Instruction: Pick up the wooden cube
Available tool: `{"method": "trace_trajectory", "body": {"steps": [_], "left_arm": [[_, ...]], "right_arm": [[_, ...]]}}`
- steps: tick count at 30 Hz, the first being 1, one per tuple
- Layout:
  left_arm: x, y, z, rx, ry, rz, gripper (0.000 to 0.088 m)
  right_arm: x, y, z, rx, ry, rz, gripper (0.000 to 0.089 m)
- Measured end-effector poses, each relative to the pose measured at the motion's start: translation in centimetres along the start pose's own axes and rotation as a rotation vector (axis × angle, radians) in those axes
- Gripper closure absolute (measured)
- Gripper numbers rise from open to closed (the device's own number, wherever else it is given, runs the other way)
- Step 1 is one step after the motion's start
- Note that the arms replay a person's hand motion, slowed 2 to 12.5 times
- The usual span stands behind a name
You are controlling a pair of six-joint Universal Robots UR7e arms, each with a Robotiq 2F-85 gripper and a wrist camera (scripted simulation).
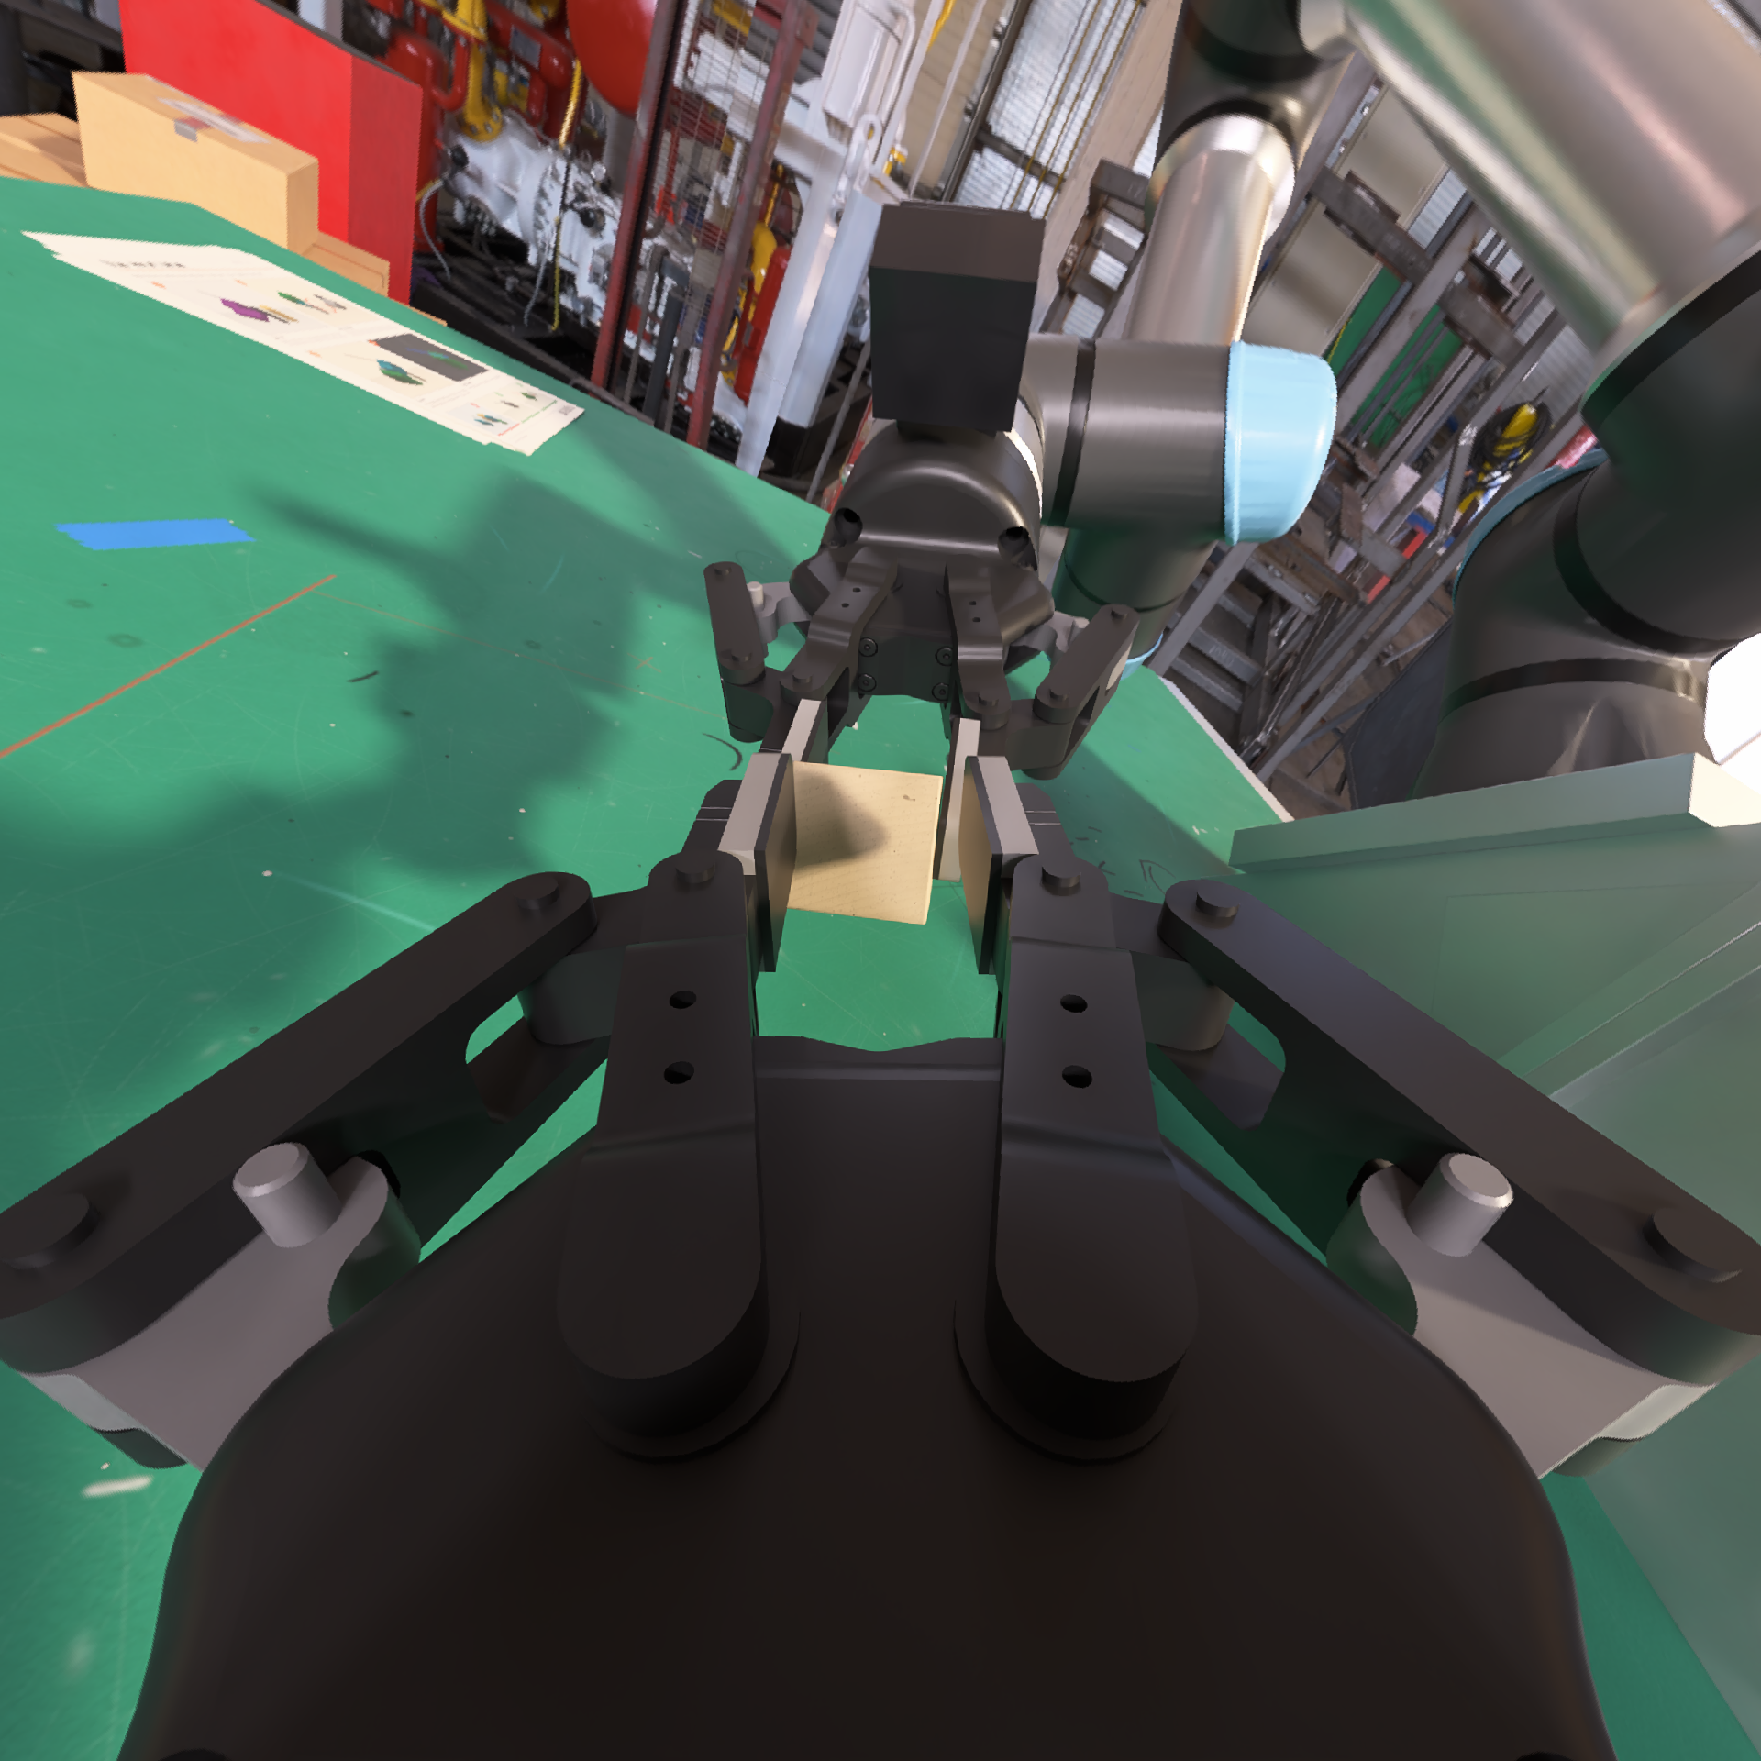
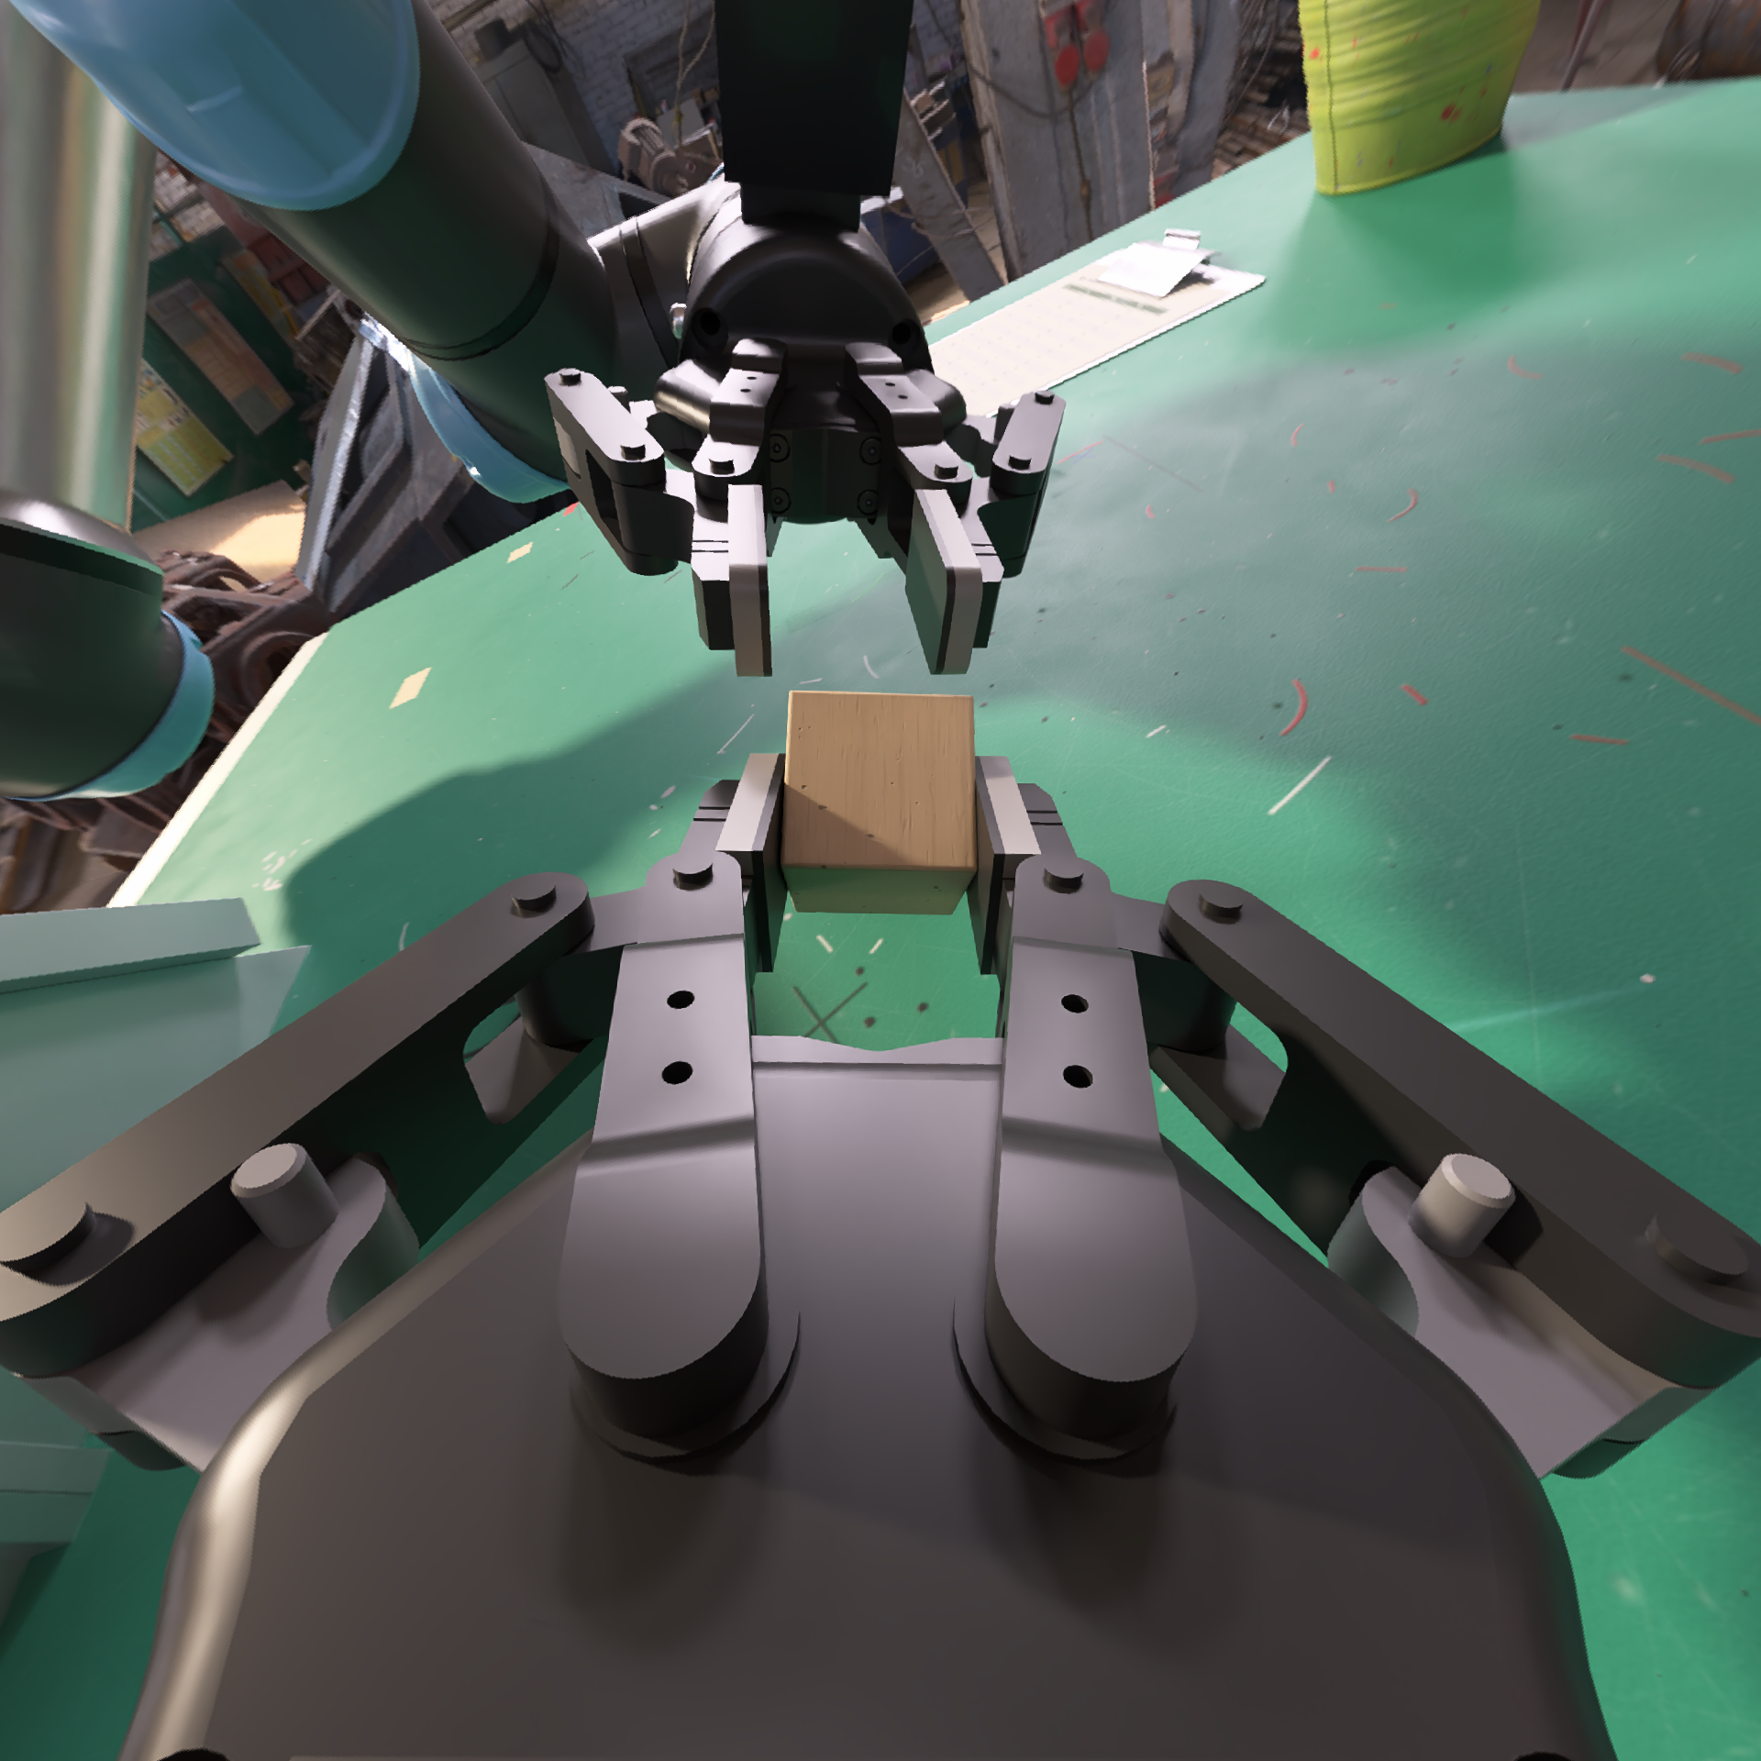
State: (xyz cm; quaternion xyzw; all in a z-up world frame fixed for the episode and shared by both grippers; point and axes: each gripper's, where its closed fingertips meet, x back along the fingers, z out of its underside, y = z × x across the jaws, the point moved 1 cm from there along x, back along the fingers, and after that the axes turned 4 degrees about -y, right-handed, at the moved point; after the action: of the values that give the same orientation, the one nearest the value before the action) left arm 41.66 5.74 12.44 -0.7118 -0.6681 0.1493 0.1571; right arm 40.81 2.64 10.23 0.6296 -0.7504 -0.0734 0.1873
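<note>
The wooden cube (image 2: 877, 791) is a pale tan block held between the pads of my right gripper (image 2: 879, 772), which is shut on its two sides. The cube looks lifted a little off the green table (image 2: 1334, 572). My left gripper (image 2: 848, 667) faces it from the far side, open, with its fingertips just short of the cube and not touching it. In the left wrist view the cube (image 1: 862, 843) shows between my left gripper's (image 1: 869, 791) spread fingers, with a small gap on the right. My right gripper (image 1: 881, 748) holds it from beyond.
Printed sheets (image 1: 314, 324), a blue tape strip (image 1: 152, 534) and a cardboard box (image 1: 191, 152) lie far left. A grey-green metal box (image 1: 1525, 953) stands close on the right. A clipboard (image 2: 1096, 314) and a yellow-green cylinder (image 2: 1401, 86) sit at the far table edge.
</note>
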Motion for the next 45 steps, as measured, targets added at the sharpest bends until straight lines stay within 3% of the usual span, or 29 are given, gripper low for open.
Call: {"method": "trace_trajectory", "body": {"steps": [8,18,27,34,41,45], "left_arm": [[0.1,-0.6,-1.4,0.042,-0.095,0.052,0.0564],[0.2,-0.1,-1.3,0.079,-0.103,0.053,0.0562],[0.2,0.2,-1.3,0.054,-0.109,0.015,0.0561],[0.2,0.5,-1.5,0.084,-0.122,0.011,0.0561],[0.1,1.0,-1.0,0.08,-0.103,-0.014,0.0561],[0.2,1.0,-1.0,0.08,-0.101,-0.021,0.0562]], "right_arm": [[0.0,0.6,-1.6,0.096,-0.099,0.017,0.0571],[-0.2,0.6,-1.9,0.001,-0.148,-0.02,0.0571],[-0.1,-0.1,-1.9,0.083,-0.134,0.062,0.0571],[-0.2,-0.2,-1.9,0.044,-0.147,0.055,0.0571],[-0.5,-0.5,-1.2,-0.085,-0.15,-0.003,0.0571],[-0.6,-0.5,-1.2,-0.114,-0.163,-0.02,0.0571]]}}
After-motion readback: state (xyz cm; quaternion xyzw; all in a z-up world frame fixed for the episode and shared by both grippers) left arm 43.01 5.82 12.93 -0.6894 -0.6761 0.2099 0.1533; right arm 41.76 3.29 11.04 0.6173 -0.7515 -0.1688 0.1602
